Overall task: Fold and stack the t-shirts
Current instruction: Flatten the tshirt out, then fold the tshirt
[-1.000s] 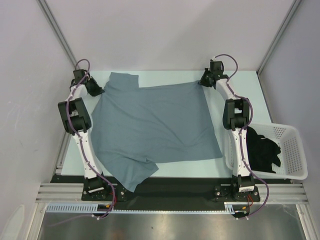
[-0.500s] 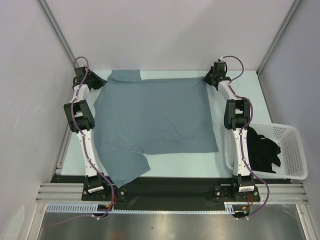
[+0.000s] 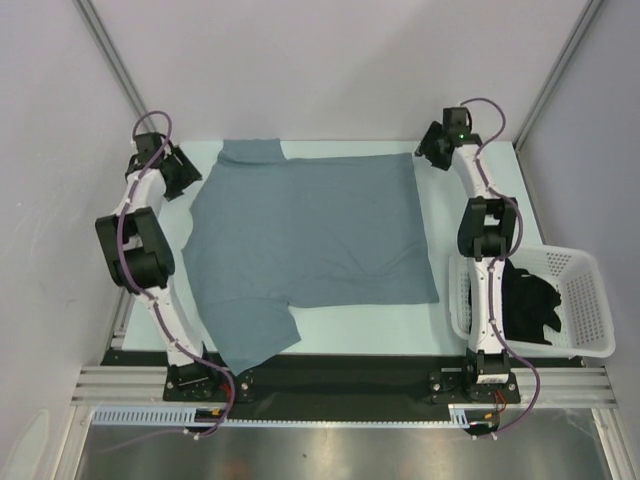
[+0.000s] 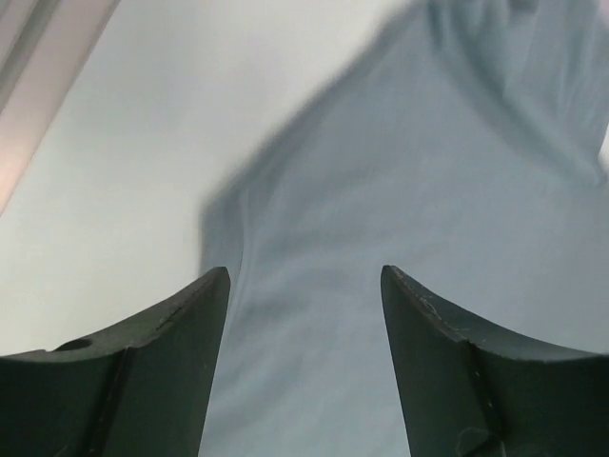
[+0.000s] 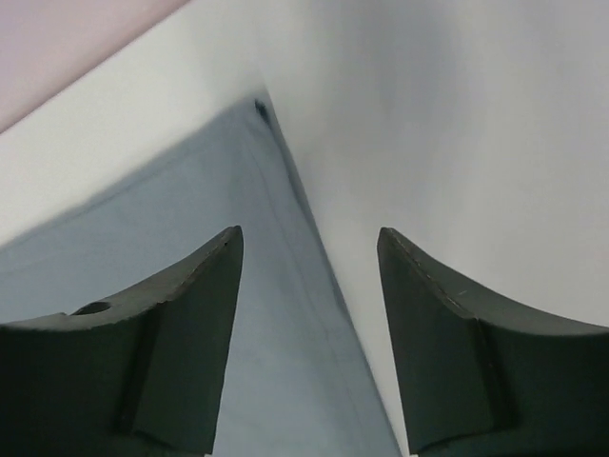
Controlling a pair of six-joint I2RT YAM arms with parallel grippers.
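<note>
Top view: the grey-blue t-shirt (image 3: 310,235) lay spread nearly flat across the middle of the table (image 3: 470,335). One sleeve pointed to the upper left of the frame and the other trailed to the lower left, down by the dark strip at the near edge. The black t-shirt (image 3: 528,300) sat crumpled in the white basket (image 3: 592,300) at the lower right.

The left gripper (image 4: 304,281) hung over the upper-left shoulder area with its jaws spread and nothing between them, only cloth lying below. The right gripper (image 5: 309,238) was the same story at the upper right: jaws apart, empty, poised over the shirt's far corner where the hem edge ran up to a point.

This was thin, limp fabric, light and bound to sag and crease the instant it was lifted, so one central pinch would likely have bunched it. My read was that the fold wanted two matched grips on an edge, taken at corners or seams where the cloth is doubled, then carried over together. The lower-left sleeve looked the untidiest part and probably needed tucking in first.
</note>
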